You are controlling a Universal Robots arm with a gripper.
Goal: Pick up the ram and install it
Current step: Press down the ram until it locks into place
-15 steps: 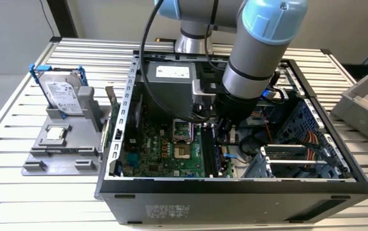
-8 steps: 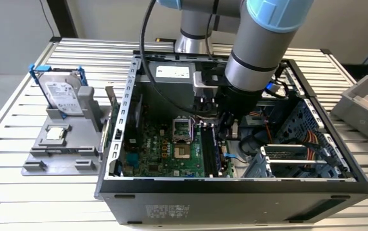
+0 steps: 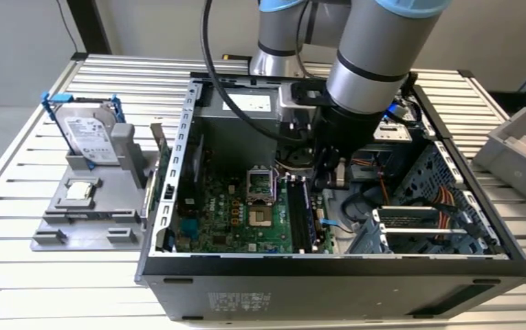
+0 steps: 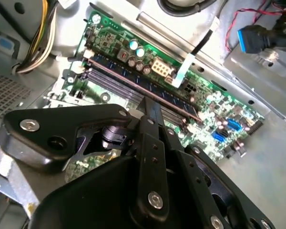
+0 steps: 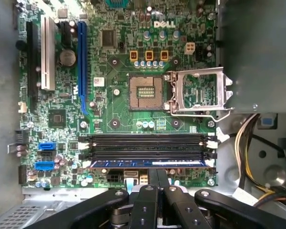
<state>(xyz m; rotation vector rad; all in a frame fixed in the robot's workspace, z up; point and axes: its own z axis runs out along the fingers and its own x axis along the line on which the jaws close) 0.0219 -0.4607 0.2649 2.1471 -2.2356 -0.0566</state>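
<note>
The ram (image 5: pixel 148 162) is a thin blue stick lying along the motherboard's (image 5: pixel 114 109) black slot nearest my gripper, beside two bare black slots (image 5: pixel 148 143). In the second wrist view the ram (image 4: pixel 128 76) runs slantwise across the green board. My gripper (image 5: pixel 157 177) hangs just over the middle of the stick, its two black fingers (image 4: pixel 152 112) shut together with nothing between them. Whether the tips touch the ram cannot be told. In the exterior view the gripper (image 3: pixel 327 180) reaches down inside the open computer case (image 3: pixel 336 275).
The processor socket (image 5: pixel 145 91) stands open with its metal bracket (image 5: pixel 198 93) swung aside. Cable bundles (image 5: pixel 257 143) lie past the slots' end. Outside the case, a grey fixture (image 3: pixel 79 227) carries a hard drive in a blue frame (image 3: pixel 89 134) and a small silver chip (image 3: pixel 81 190).
</note>
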